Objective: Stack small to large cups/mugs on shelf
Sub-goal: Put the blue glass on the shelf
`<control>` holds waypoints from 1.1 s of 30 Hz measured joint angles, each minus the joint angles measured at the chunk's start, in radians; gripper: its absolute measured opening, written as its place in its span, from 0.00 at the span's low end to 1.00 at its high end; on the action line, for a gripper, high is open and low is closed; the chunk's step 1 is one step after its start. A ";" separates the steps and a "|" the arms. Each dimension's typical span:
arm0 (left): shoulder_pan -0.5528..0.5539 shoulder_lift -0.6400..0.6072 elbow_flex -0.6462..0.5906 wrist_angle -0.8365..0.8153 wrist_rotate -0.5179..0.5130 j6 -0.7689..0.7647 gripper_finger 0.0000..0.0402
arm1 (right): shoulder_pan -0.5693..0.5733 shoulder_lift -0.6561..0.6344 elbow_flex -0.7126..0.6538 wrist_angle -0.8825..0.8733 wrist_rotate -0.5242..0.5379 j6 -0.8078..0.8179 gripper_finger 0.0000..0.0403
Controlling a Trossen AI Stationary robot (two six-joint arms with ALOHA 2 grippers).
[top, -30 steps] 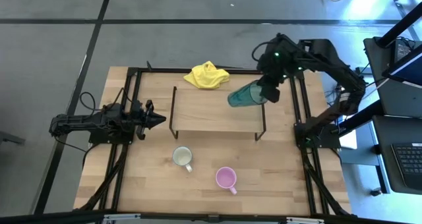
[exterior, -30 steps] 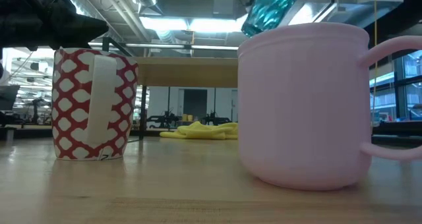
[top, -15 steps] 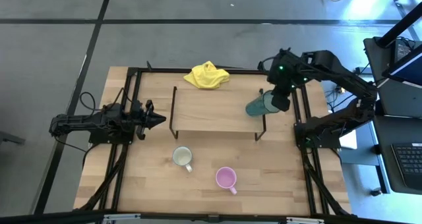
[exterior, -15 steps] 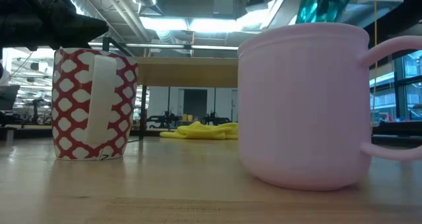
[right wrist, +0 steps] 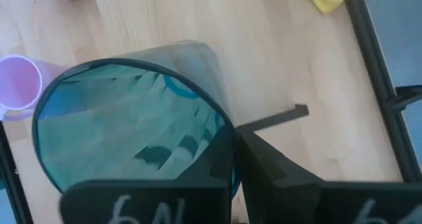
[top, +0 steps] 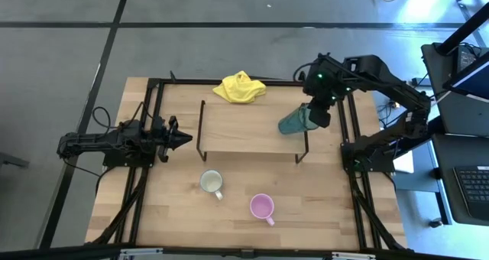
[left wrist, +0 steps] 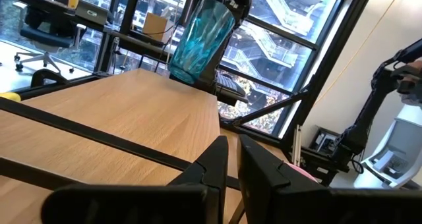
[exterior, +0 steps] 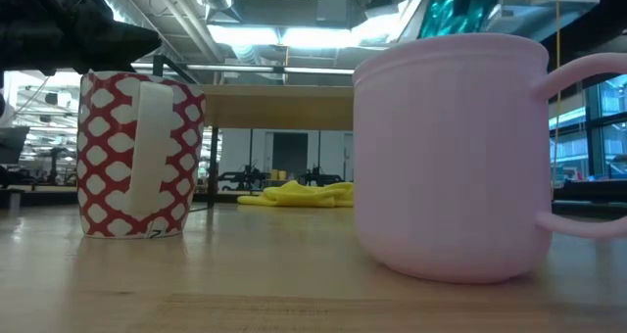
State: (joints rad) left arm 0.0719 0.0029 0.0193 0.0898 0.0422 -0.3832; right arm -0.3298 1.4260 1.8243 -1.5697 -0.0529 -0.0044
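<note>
The right gripper [top: 312,116] is held over the table's 2 o'clock region, its arm bent in from the 3 o'clock edge and folded back toward the centre. Its fingers [right wrist: 217,165] are seen clamped on the rim of the teal cup [top: 293,121], which is carried tilted in the air. The left gripper [top: 182,139] is parked at 9 o'clock, its arm laid low and pointed toward 3 o'clock, with its fingers [left wrist: 214,161] brought nearly together on nothing.
</note>
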 joint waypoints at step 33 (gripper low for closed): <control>0.000 0.000 0.000 0.000 0.000 0.000 0.07 | -0.001 0.216 0.173 -0.002 -0.029 0.071 0.05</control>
State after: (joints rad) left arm 0.0718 0.0027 0.0193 0.0902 0.0425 -0.3832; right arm -0.3305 1.6418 1.9972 -1.5720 -0.0818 0.0669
